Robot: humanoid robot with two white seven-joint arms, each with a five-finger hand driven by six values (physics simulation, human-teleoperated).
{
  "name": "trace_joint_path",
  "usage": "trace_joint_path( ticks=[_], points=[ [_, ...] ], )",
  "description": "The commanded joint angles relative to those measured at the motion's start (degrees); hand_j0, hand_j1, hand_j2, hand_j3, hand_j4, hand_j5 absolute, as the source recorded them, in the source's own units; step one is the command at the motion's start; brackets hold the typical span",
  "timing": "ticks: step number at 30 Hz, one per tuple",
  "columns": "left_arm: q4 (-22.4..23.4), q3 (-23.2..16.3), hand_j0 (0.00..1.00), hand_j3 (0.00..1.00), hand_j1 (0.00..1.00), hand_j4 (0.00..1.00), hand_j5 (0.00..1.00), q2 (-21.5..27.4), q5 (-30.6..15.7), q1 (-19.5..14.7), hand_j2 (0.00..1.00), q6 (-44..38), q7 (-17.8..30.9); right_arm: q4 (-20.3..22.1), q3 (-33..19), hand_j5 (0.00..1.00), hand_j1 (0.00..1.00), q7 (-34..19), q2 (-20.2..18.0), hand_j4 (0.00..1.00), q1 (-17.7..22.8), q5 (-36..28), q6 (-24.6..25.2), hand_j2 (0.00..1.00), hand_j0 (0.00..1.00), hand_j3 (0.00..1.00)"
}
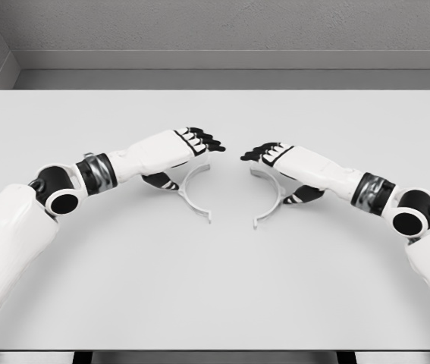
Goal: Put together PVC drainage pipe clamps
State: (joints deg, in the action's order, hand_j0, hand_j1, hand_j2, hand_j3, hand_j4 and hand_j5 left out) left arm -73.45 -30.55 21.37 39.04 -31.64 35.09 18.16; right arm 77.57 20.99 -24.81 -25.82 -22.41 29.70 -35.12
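Observation:
Two white half-ring clamp pieces lie on the table, curved sides facing outward. The left clamp half (193,199) arcs from under my left hand down to a flat tab near the middle. The right clamp half (272,203) mirrors it under my right hand. My left hand (199,141) hovers over the upper end of its piece, fingers stretched toward the centre, thumb hanging below, holding nothing. My right hand (264,152) reaches leftward the same way over its piece, fingers extended and empty. The fingertips of both hands are a small gap apart.
The white table (215,288) spans the whole view, its front edge at the bottom and its back edge near a grey wall (215,30). Both forearms stretch inward low over the surface.

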Motion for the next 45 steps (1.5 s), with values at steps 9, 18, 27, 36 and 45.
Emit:
trace_joint_path(
  ticks=[9,18,27,36,45],
  points=[
    [-2.22,0.13,1.00,1.00,1.00,1.00,1.00,-1.07,-0.63,0.18,1.00,-0.09,-0.06,0.03,1.08,1.00,1.00,-0.06,0.77,1.00,-0.70,-0.43,0.12,1.00,1.00,1.00],
    [-0.73,2.77,1.00,1.00,1.00,1.00,1.00,3.41,-1.25,-0.35,1.00,-0.09,-0.14,-0.23,-1.03,1.00,1.00,0.12,-2.22,1.00,0.09,-1.05,0.12,1.00,1.00,1.00],
    [2.35,3.04,1.00,1.00,1.00,1.00,1.00,5.34,-1.25,-0.35,1.00,-0.09,-0.23,-2.07,-0.51,1.00,1.00,0.03,-1.34,1.00,-0.44,-0.87,0.12,1.00,1.00,1.00],
    [2.35,3.12,1.00,1.00,1.00,1.00,1.00,6.49,-2.65,-0.62,1.00,-0.09,-0.23,-1.81,-0.24,1.00,1.00,0.03,0.24,1.00,-0.53,-0.78,0.12,1.00,1.00,1.00],
    [2.18,3.12,1.00,1.00,1.00,1.00,1.00,6.49,-3.71,-0.53,1.00,-0.09,-0.23,-2.60,0.99,1.00,1.00,-0.06,0.86,1.00,-1.58,-0.70,0.12,1.00,1.00,1.00]
  ],
)
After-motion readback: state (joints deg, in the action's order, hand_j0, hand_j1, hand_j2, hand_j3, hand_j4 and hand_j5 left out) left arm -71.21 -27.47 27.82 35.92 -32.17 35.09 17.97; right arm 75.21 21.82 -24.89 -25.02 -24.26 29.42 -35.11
